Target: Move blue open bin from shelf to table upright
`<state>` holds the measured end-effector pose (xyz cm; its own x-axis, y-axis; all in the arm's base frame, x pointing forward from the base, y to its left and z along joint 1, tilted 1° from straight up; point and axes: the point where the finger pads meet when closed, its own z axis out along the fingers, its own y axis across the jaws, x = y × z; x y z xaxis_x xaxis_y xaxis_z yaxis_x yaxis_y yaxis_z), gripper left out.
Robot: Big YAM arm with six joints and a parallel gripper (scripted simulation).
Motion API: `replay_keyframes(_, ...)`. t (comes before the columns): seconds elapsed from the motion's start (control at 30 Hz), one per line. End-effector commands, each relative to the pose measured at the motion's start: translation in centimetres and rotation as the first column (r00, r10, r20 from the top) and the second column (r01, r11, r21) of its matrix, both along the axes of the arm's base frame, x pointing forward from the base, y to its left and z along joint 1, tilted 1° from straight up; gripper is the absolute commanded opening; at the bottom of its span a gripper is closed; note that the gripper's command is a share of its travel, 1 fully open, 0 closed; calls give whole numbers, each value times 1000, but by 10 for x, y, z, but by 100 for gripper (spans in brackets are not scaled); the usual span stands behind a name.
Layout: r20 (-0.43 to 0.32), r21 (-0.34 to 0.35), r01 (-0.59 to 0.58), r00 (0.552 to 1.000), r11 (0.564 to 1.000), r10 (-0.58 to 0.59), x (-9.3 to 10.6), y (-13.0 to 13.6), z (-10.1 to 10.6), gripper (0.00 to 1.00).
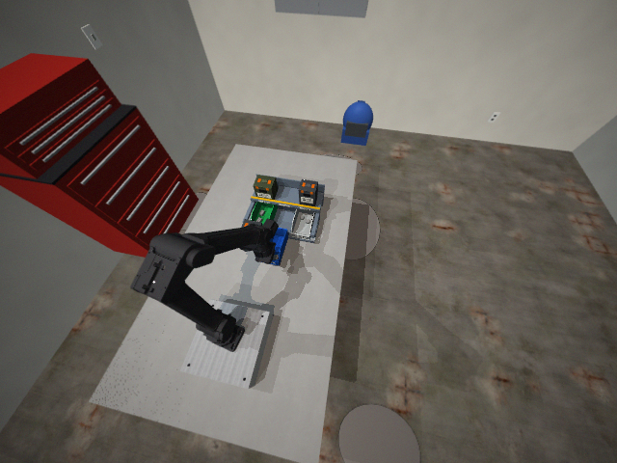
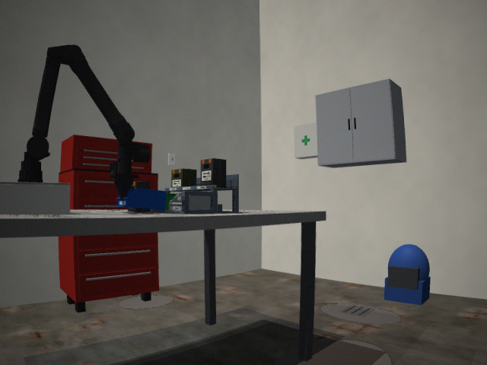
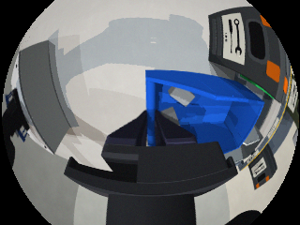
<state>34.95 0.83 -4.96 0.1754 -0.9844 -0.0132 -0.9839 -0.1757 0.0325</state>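
The blue open bin (image 1: 280,245) sticks out from the front of the grey shelf (image 1: 284,209) on the table. It also shows in the side view (image 2: 146,199) and in the wrist view (image 3: 202,114), with small grey parts inside. My gripper (image 3: 150,113) (image 2: 122,196) is shut on the bin's front wall, one finger inside and one outside. It reaches down from above onto the bin's near end. The bin is roughly level, its near end close above the table.
The shelf holds a green bin (image 1: 257,213) and a grey bin (image 1: 305,226) beside the blue one. Two dark boxes (image 1: 264,186) (image 1: 308,191) stand on its top. The arm's base plate (image 1: 227,348) is at the near end of the table. A red tool chest (image 1: 74,144) stands at the left.
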Motion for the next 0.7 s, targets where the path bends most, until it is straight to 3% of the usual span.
replay_keyframes(0.0,44,-1,3,999,1000,-3,6,-5,9,0)
replay_keyframes(0.67,44,-1,3,999,1000,-3,-4,-6,9,0)
